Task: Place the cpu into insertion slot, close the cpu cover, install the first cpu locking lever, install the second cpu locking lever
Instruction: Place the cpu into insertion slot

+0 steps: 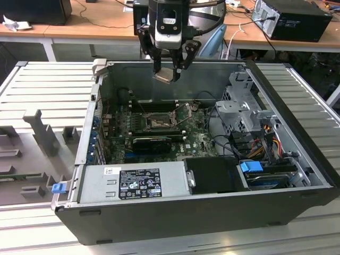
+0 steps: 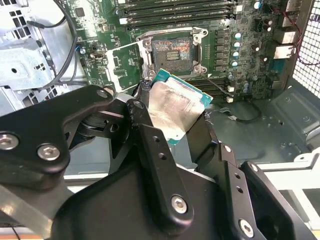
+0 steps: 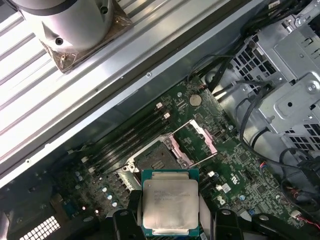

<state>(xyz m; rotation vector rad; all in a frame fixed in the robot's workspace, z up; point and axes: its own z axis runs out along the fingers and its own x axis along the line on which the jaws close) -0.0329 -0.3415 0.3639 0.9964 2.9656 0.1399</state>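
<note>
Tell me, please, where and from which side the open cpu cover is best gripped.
Likely by its free edge, the frame bar farthest from the insertion slot, coming from above: the cpu cover stands swung open beside the slot, leaving that thin bar exposed.

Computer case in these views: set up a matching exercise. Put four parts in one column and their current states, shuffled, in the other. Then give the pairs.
Parts
1. cpu
2. insertion slot
3. cpu cover
4. power supply

States
A. swung open beside the slot
B. grey labelled box at the near side in the exterior view
C. held in the jaws above the motherboard
D. empty, with its contacts exposed

Pairs: 1-C, 2-D, 3-A, 4-B
</note>
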